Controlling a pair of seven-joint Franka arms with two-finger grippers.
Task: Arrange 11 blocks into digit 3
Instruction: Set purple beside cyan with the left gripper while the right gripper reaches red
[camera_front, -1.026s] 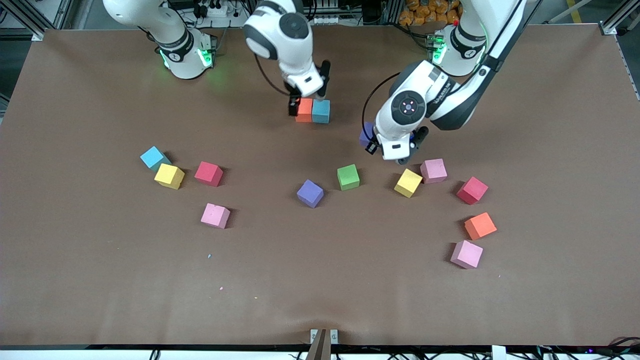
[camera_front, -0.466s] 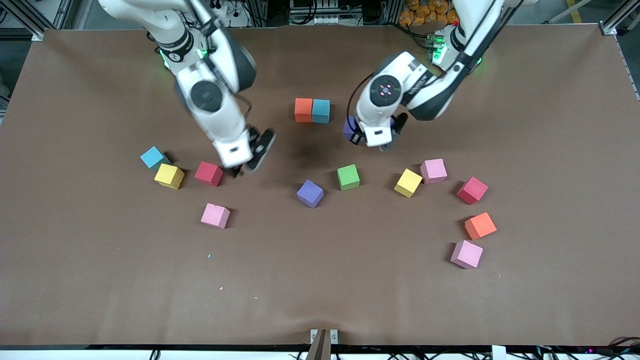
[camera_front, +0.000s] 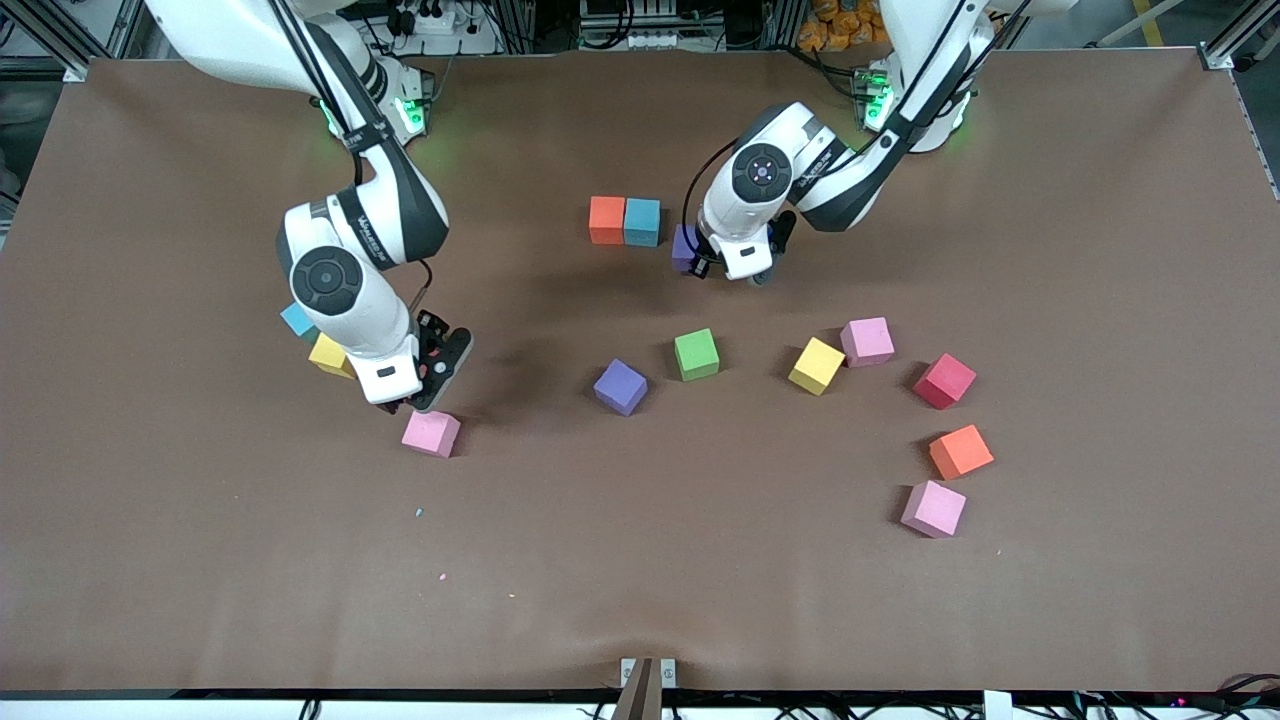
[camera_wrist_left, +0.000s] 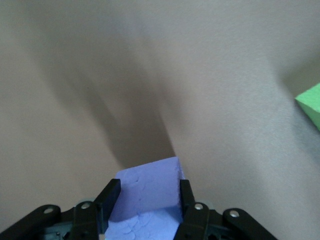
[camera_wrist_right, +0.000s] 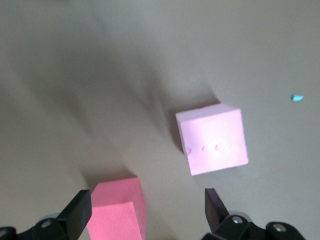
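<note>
front view: the digit 3 is barely begun, only an orange block (camera_front: 606, 220) and a light blue block (camera_front: 642, 222) touching in a row on the desk (camera_front: 640, 560). the left gripper (camera_front: 722, 262) hangs just beside the light blue one, jaws pinching a purple block (camera_front: 684, 248). the right gripper (camera_front: 418, 382) hovers with jaws spread near a pink block (camera_front: 431, 433); the other blocks lie scattered nearer the camera.

left wrist view: the purple block (camera_wrist_left: 150, 192) sits clamped between the fingers (camera_wrist_left: 186, 195), bare desk below. next, i judge, it must be set down flush against the light blue block to finish that row.

right wrist view: the spread jaws frame a red block (camera_wrist_right: 120, 207), with the pink block (camera_wrist_right: 214, 137) just beside it. which one it picks i cannot tell; either way it needs centring and lowering.
</note>
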